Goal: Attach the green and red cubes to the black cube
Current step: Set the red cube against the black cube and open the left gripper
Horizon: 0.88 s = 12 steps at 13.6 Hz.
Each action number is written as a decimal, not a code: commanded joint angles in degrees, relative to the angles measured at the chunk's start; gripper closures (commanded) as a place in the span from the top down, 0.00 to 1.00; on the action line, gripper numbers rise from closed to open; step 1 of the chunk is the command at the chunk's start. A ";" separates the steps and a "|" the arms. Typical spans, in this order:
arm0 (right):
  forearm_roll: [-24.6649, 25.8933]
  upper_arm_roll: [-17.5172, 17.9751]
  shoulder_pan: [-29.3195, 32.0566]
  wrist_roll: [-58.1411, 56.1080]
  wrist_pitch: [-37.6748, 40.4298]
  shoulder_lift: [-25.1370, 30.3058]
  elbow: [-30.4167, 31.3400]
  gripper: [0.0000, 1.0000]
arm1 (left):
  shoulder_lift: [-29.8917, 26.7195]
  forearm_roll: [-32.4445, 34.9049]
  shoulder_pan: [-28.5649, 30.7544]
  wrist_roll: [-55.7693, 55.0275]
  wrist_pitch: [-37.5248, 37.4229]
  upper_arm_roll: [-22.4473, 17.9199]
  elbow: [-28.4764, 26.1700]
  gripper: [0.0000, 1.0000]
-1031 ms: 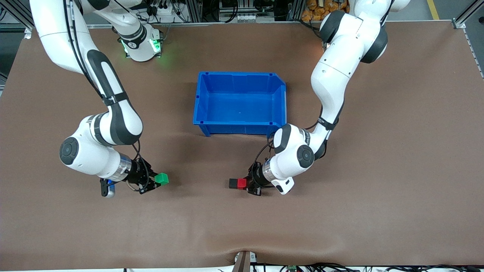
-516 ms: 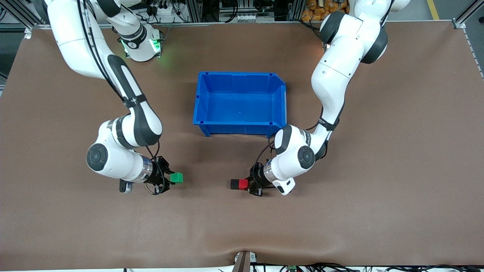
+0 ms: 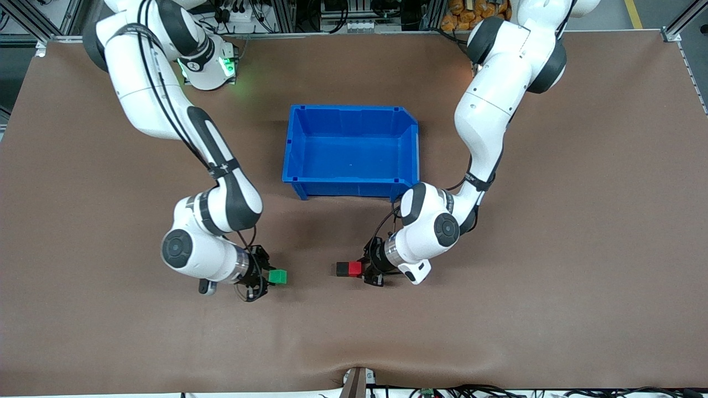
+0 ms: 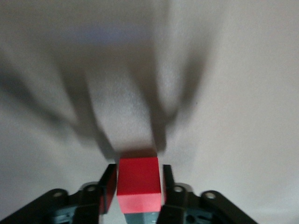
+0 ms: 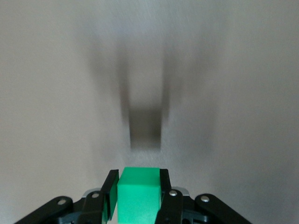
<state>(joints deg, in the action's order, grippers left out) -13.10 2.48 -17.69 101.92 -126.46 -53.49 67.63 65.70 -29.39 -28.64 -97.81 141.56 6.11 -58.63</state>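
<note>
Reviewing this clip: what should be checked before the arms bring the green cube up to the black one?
1. Green cube gripped in right end effector: ok.
2. Red cube gripped in left end effector: not ok.
3. Black cube flush against red cube: ok.
4. Black cube's free face turned toward green cube: ok.
5. Green and black cubes at matching height: cannot tell.
6. Blue bin outside the gap between the cubes: ok.
</note>
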 commanded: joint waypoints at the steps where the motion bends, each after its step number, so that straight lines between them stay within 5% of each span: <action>1: 2.47 -1.77 -3.57 6.61 1.83 -1.61 -3.12 0.00 | 0.66 -1.20 -0.11 0.34 -0.05 -0.31 0.97 0.73; 3: 2.64 -1.95 -5.16 10.13 2.01 -1.70 -3.12 0.00 | 0.66 -1.20 -0.10 0.16 -0.06 -0.31 0.97 0.74; 4: 2.65 -2.04 -6.03 11.45 2.01 -1.70 -3.21 0.00 | 0.31 -0.67 -0.02 0.42 -0.23 -0.40 0.97 1.00; 12: 2.73 -4.06 -9.65 16.55 1.05 -6.53 -9.44 0.00 | -5.57 5.83 7.97 12.00 -17.18 0.04 1.06 1.00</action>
<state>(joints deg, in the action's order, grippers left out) -11.35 -0.84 -26.60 116.02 -125.61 -56.31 63.64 62.75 -24.89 -22.77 -88.92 128.73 5.74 -56.83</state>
